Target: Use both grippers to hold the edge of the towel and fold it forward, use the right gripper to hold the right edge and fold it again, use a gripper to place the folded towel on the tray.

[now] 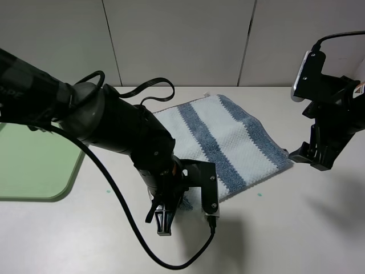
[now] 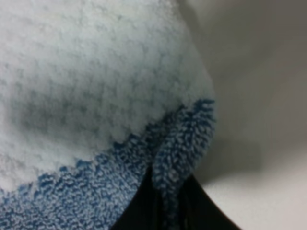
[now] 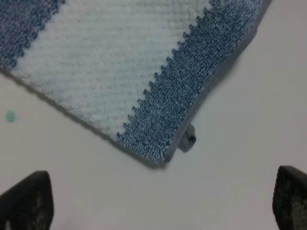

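Observation:
The towel [image 1: 228,142], slate-blue and pale striped, lies flat on the white table, turned at an angle. My left gripper [image 1: 168,214] is at its near left corner. In the left wrist view the left gripper [image 2: 165,213] is shut on a pinched fold of the blue towel edge [image 2: 177,143]. My right gripper [image 1: 311,154] hovers just off the towel's right corner. In the right wrist view its black fingertips [image 3: 26,199] stand wide apart, open and empty, above the corner with the grey hem and small loop [image 3: 187,141]. The light-green tray [image 1: 34,165] lies at the far left.
The thick left arm and its black cables [image 1: 142,251] cover the towel's near left part. Small teal marks dot the table [image 1: 259,194], one also in the right wrist view [image 3: 9,116]. A grey panelled wall [image 1: 182,40] stands behind the table.

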Available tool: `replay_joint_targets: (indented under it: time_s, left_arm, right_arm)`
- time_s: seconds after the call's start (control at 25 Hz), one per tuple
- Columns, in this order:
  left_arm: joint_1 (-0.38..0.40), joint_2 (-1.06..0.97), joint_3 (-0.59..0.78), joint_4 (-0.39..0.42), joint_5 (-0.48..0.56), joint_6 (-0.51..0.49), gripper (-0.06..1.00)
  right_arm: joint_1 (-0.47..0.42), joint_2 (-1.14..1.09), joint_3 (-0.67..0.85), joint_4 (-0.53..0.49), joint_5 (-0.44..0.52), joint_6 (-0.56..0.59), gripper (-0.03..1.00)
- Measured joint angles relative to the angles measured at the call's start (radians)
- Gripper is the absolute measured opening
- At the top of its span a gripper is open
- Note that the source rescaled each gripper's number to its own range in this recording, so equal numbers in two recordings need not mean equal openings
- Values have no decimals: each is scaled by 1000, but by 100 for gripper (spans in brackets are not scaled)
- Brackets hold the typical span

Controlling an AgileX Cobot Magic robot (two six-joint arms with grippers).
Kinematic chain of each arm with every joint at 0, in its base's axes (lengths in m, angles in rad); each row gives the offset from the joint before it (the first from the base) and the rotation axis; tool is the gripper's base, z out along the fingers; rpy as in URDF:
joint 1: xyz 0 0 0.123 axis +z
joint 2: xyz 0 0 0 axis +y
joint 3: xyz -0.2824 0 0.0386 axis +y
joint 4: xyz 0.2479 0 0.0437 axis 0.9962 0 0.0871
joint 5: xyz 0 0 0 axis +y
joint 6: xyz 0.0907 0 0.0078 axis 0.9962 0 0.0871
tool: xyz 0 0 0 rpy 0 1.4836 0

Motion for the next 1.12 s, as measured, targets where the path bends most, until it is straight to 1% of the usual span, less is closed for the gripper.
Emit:
replay_joint_targets:
  time_s: [0.2,0.36,0.48,0.68,0.76,0.88,1.12]
  left_arm:
    - [0,0,0,0,0,0,1]
    - [0,0,0,0,0,0,1]
    - [0,0,0,0,0,0,1]
    - [0,0,0,0,0,0,1]
    - [0,0,0,0,0,0,1]
    - [0,0,0,0,-2,0,1]
    - [0,0,0,-1,-5,0,1]
  right_arm:
    - [0,0,0,-8,7,0,100]
    - [0,0,0,-42,15,-10,100]
    - [0,0,0,-58,21,-63,100]
    - [0,0,0,-82,21,-258,100]
    - [0,7,0,-103,21,-306,100]
    - [0,45,0,-161,20,-326,100]
    - [0,155,0,-242,5,-344,100]
